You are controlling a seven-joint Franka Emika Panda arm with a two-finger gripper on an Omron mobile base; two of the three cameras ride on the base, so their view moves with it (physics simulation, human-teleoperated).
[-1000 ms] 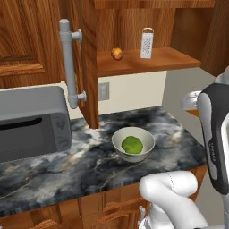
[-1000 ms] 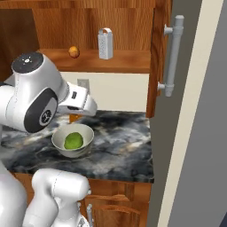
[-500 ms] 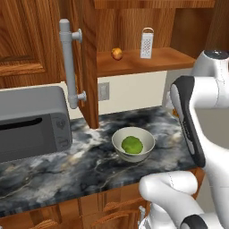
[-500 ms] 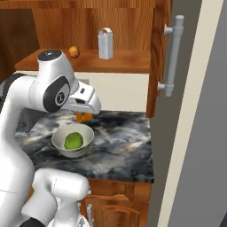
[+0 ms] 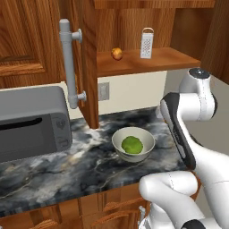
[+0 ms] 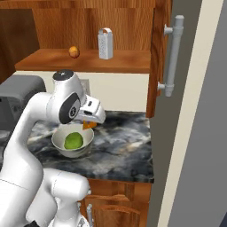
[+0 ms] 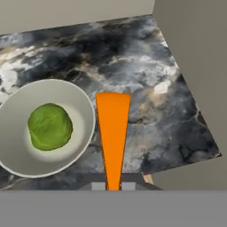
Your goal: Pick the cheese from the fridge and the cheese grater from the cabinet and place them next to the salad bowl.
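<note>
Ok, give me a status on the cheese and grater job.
Done: the cheese is out of the fridge, clamped in the gripper. In hand: it hangs over the marble counter, just beside the salad bowl, not yet set down. Left: release it there, then fetch the cheese grater, which stands on the open cabinet shelf near a small orange ball, and place it by the bowl.

The cheese [image 6: 89,125] peeks from beneath the white hand, its gripper [image 7: 113,186] fingertips barely visible.
</note>
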